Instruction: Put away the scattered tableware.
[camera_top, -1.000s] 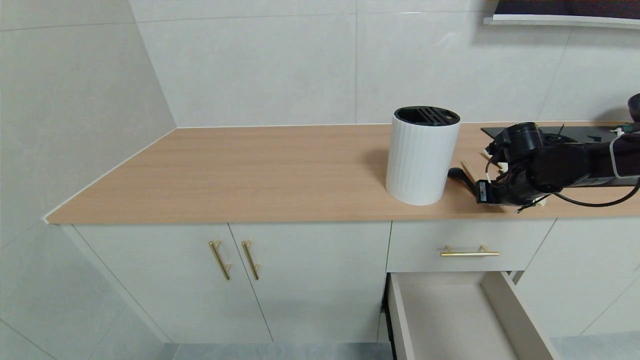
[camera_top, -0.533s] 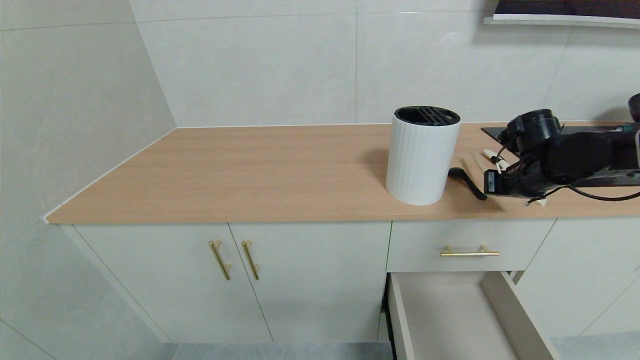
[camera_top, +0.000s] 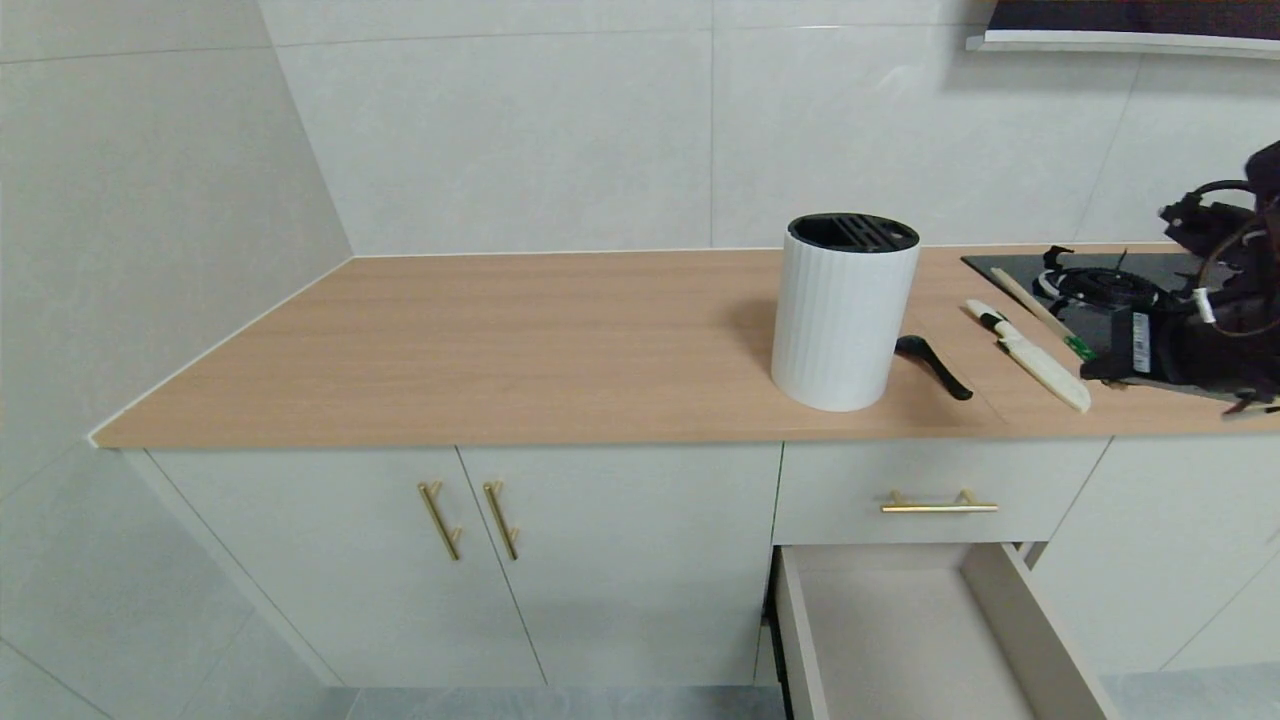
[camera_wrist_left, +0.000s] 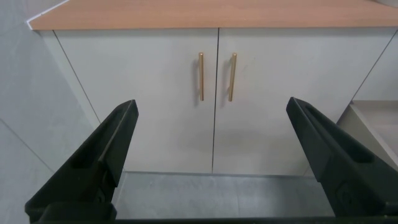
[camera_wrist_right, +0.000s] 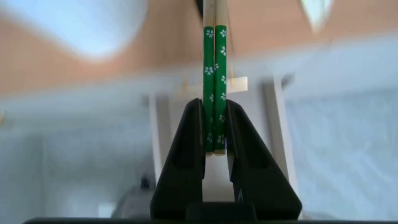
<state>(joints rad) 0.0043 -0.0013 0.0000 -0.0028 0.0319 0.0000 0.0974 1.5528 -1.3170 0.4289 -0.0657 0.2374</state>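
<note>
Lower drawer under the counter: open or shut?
Open. The lower drawer is pulled out, its inner floor and side walls showing; the upper drawer above it sits flush and shut.

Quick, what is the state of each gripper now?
Left gripper: open, holding nothing.
Right gripper: closed, holding chopsticks.

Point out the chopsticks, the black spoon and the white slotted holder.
chopsticks (camera_wrist_right: 214, 81), right wrist view, green flowered section.
black spoon (camera_top: 937, 370), head view, mid handle.
white slotted holder (camera_top: 840, 330), head view, ribbed side wall.
</note>
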